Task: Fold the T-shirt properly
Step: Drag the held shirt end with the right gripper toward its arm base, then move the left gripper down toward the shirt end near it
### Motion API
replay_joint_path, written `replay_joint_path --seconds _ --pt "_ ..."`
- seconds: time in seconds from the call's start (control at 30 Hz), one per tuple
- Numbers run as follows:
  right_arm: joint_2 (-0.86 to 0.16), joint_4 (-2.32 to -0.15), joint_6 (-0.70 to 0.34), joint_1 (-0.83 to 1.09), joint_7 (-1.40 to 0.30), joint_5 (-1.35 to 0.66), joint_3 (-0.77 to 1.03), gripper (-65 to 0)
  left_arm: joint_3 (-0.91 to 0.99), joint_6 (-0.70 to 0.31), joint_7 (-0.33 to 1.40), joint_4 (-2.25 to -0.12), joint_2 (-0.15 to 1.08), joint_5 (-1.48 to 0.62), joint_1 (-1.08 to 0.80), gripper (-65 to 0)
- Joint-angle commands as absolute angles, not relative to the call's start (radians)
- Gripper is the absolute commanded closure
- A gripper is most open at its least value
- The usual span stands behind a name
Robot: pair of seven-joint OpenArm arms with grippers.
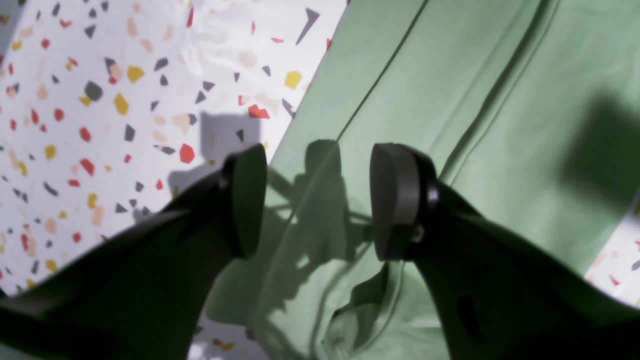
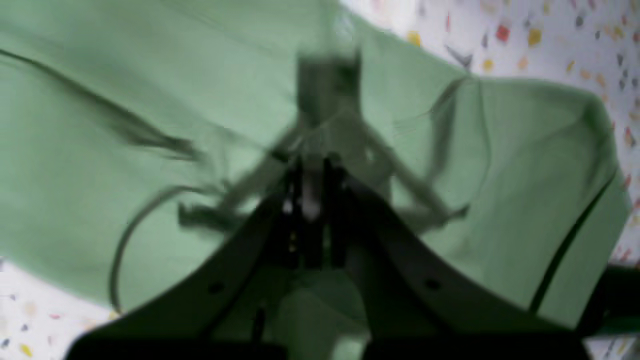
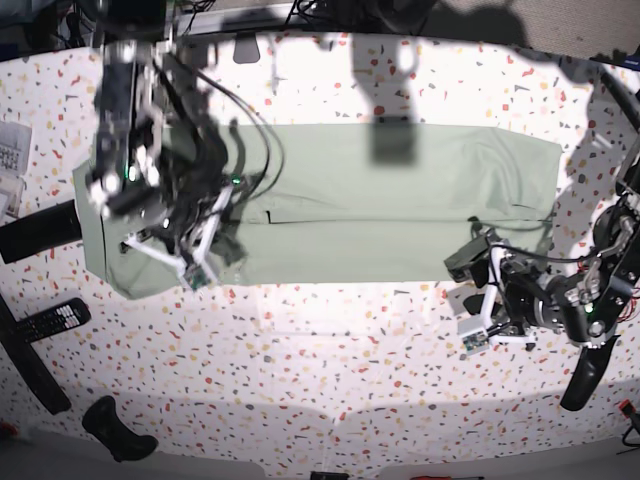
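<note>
Here, the T-shirt [image 3: 380,200] lies as a long pale green band across the far half of the speckled table [image 3: 330,360], already narrowed lengthwise. The right gripper [image 2: 312,200], over the shirt's end near the table's left edge in the base view, has its jaws pinched together on a gathered bit of cloth, likely to lift that end across. The left gripper [image 1: 317,200] hovers wide and empty above the opposite hem, ready to grasp.

Speckled terrazzo table [image 3: 330,400], black remote [image 3: 45,322]
</note>
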State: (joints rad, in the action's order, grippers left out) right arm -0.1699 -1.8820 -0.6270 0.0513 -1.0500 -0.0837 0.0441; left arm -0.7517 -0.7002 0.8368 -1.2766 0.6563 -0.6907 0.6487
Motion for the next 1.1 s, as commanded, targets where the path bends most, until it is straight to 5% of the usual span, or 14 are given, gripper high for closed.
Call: replay_joint_path --seconds 0.0,0.33,1.07 --pt "-0.181 -1.935 -0.647 0.079 -1.036 -0.102 0.046 0.0 -0.739 -0.698 0.821 -1.289 0.666 -0.701 0.681 -30.7" --pt "-0.257 -2.105 -0.673 0.369 -1.021 -0.076 0.046 0.0 -0.739 -0.698 0.821 -1.289 0.665 -0.701 0.681 -30.7" --pt "-0.269 -2.103 -0.593 0.385 -1.082 0.023 0.257 0.0 -0.739 -0.698 0.82 -1.289 0.665 -0.701 0.681 -30.7"
